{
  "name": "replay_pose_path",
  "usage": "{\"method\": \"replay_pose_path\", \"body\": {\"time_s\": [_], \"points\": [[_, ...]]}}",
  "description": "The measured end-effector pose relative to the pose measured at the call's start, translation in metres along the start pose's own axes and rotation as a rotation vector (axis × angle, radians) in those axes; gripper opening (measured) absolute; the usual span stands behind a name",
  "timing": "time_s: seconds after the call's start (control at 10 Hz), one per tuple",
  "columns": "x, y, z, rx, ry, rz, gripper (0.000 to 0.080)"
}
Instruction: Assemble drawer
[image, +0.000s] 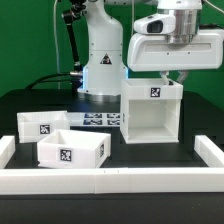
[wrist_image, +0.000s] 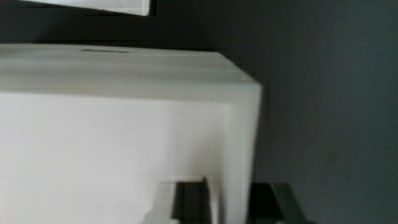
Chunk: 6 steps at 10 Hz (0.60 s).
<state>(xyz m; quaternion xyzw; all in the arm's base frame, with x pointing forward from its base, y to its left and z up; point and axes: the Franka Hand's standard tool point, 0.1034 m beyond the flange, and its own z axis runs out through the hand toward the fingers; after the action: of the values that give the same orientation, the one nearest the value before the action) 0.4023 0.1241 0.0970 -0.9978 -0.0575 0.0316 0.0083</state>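
Note:
The large white boxy housing (image: 150, 112) stands on the black table at the exterior view's right, open side toward the camera, with a tag on its front. My gripper (image: 172, 80) reaches down onto its right upper rim. In the wrist view the housing (wrist_image: 107, 120) fills most of the frame's left side, and its thin wall passes between my two dark fingers (wrist_image: 191, 203). The gripper (wrist_image: 228, 192) is closing on that wall. Two small white trays lie at the exterior view's left, one (image: 42, 123) behind, the other (image: 72, 150) nearer the front. Both carry tags.
The marker board (image: 100, 120) lies flat between the trays and the housing. A low white border rail (image: 110, 181) runs along the front edge and up both sides. The robot base (image: 100, 55) stands at the back.

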Motion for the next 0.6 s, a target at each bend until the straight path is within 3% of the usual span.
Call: {"method": "replay_pose_path", "body": {"time_s": [0.1, 0.6], "points": [[0.0001, 0.0, 0.0, 0.0, 0.001, 0.0, 0.0036], [0.0001, 0.0, 0.0, 0.0, 0.001, 0.0, 0.0036]]}}
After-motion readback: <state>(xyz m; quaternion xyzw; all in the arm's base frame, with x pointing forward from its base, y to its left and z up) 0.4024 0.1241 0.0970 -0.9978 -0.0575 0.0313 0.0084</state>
